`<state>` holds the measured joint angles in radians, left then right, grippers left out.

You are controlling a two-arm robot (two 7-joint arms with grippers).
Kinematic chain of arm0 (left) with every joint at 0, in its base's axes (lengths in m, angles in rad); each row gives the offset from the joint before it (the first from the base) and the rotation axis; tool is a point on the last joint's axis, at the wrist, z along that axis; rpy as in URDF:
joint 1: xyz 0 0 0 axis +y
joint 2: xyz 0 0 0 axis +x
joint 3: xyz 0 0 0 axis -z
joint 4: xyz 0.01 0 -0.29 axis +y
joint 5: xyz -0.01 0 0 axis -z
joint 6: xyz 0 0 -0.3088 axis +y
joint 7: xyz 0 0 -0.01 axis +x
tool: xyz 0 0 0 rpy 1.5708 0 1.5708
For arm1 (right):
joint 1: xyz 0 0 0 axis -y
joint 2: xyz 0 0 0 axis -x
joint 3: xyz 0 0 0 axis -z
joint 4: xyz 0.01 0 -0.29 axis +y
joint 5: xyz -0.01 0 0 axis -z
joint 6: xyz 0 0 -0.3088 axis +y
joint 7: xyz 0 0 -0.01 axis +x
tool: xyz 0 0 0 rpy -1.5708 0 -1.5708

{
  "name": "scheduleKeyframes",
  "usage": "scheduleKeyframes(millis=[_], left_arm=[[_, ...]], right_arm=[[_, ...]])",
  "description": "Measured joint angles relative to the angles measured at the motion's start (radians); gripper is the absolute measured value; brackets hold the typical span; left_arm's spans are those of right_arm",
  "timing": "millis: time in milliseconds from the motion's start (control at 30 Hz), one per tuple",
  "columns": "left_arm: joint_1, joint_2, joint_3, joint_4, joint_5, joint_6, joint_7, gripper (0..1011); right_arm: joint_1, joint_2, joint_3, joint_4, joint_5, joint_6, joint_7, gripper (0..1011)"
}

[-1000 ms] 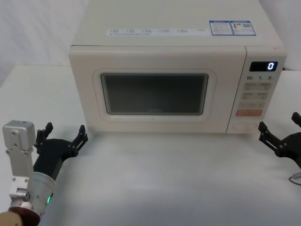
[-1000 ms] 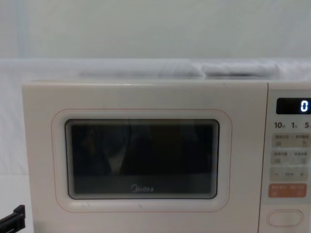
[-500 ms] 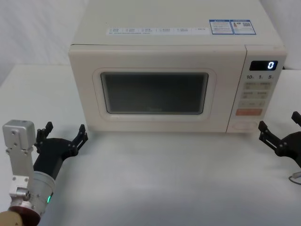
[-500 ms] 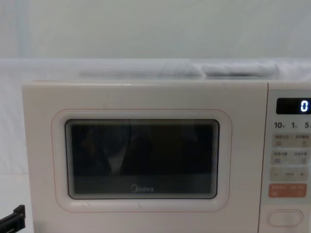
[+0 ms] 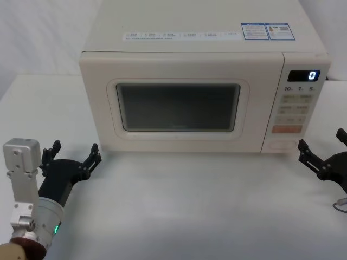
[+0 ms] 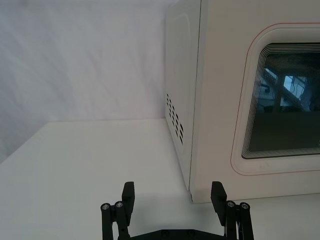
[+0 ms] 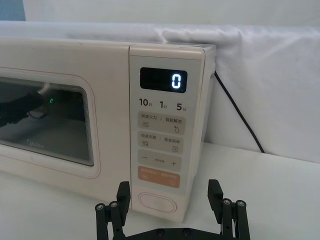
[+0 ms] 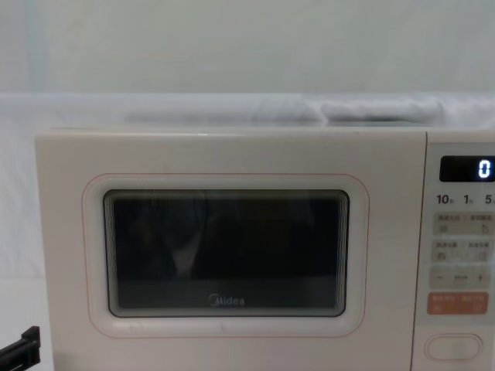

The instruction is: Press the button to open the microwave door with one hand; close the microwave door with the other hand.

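Observation:
A cream microwave (image 5: pixel 195 40) stands at the back of the white table, its display showing 0. Its door (image 5: pixel 179 143) with the dark window is shut flush. The wide pill-shaped button (image 5: pixel 280 145) (image 7: pixel 157 201) (image 8: pixel 453 347) sits at the bottom of the control panel. My left gripper (image 5: pixel 75 154) (image 6: pixel 172 197) is open, low on the table by the microwave's front left corner, apart from it. My right gripper (image 5: pixel 321 145) (image 7: pixel 169 195) is open too, just right of the panel's lower corner, a short way in front of the button, touching nothing.
A black power cable (image 7: pixel 239 117) runs down the white backdrop behind the microwave's right side. A grey cable loop (image 5: pixel 340 205) lies on the table at the right edge. White table surface (image 5: pixel 190 200) stretches in front of the microwave.

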<state>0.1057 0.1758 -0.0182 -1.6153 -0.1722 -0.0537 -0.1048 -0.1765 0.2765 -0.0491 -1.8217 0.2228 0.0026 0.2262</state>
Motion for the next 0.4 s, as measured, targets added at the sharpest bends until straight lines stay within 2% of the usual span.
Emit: scheduleKeyframes(millis=[400], left_arm=[[0.000,0.000,0.000,0.000,0.000,0.000,0.000,1001]], right_arm=[[0.000,0.000,0.000,0.000,0.000,0.000,0.000,1002]])
